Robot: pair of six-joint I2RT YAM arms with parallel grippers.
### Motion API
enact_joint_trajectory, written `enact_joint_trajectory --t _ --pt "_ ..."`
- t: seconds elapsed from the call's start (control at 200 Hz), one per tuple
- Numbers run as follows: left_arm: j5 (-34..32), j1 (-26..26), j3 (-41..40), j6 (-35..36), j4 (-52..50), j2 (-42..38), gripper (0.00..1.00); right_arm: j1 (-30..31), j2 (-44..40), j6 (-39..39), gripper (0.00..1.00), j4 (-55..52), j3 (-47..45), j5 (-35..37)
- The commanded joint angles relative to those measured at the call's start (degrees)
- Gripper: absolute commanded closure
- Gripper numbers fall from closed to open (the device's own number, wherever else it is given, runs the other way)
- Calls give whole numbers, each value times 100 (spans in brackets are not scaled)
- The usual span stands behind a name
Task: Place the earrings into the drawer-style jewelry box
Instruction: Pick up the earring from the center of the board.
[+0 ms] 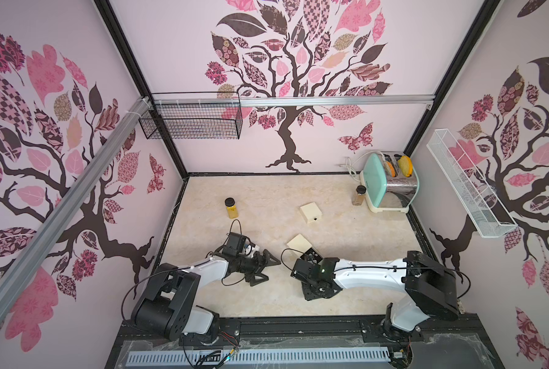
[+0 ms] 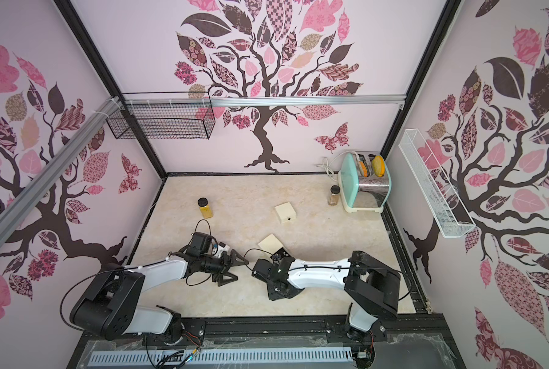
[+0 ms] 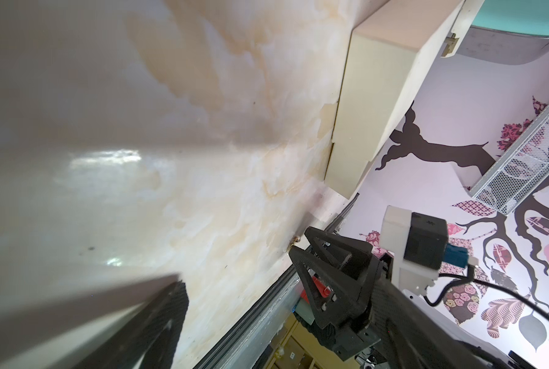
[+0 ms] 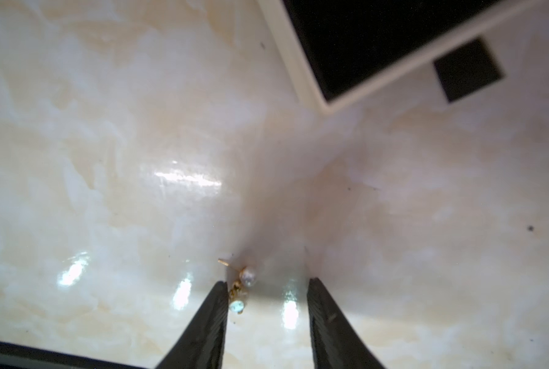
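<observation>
**Earring** [image 4: 243,284]: one pale gold dangle with a pearl-like bead and a clear stone. It lies flat on the marbled table [image 4: 107,159], between the fingers of the right gripper [image 4: 266,281]. It sits hard against one finger and may be touching it; the blur there leaves that open. No other earrings can be made out on the table in any view.

**Right gripper:** jaws apart, tips down at the table surface and straddling the earring. Nothing is clamped.

**Left gripper** [image 1: 274,271]: jaws spread wide and empty, held low beside the work area.

**Jewelry box** [image 1: 299,243]: a cream sleeve with its drawer [image 4: 294,54] pulled out. The drawer is black-lined and near the right gripper. The lining is too dark to tell what it holds.

**Second cream box** [image 1: 310,213]: farther back on the table, closed.

**Step in hand (judged):** picking up this earring, with the grasp about to be made.

**Next move calls for:**
- A slow closure, since the earring sits off-centre and the nearer finger will likely push it across the glossy table before the far one meets it.
- A pinch that catches the bead or dangle, not the thin post.
- A lift, a short carry over the drawer rim, and a release low above the lining.
</observation>
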Motion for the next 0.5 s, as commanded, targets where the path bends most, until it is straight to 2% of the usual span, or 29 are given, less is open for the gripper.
enact_joint_trajectory --t 0.0,0.365,0.495 --pt "-359 35 -103 89 -177 81 6 40 -223 38 57 -184 95 -12" --pt "-386 28 -139 71 -165 35 6 40 127 -486 60 21 218 69" --pt "-386 26 -147 71 -178 3 6 35 218 -631 63 92 193 96"
